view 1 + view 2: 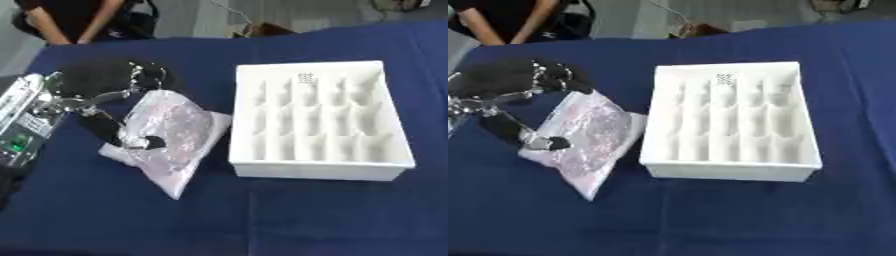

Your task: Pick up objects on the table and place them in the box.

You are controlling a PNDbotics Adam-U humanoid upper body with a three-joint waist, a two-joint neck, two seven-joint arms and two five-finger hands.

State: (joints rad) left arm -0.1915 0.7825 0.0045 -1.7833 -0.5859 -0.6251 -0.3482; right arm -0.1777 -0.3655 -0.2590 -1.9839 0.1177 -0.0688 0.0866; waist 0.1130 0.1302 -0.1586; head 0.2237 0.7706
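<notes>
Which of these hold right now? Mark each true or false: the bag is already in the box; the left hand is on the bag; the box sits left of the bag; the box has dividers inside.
1. The bag is already in the box. False: it is on the blue table, beside the box.
2. The left hand is on the bag. True: thumb and fingers pinch it.
3. The box sits left of the bag. False: it is to the bag's right.
4. The box has dividers inside. True.
</notes>
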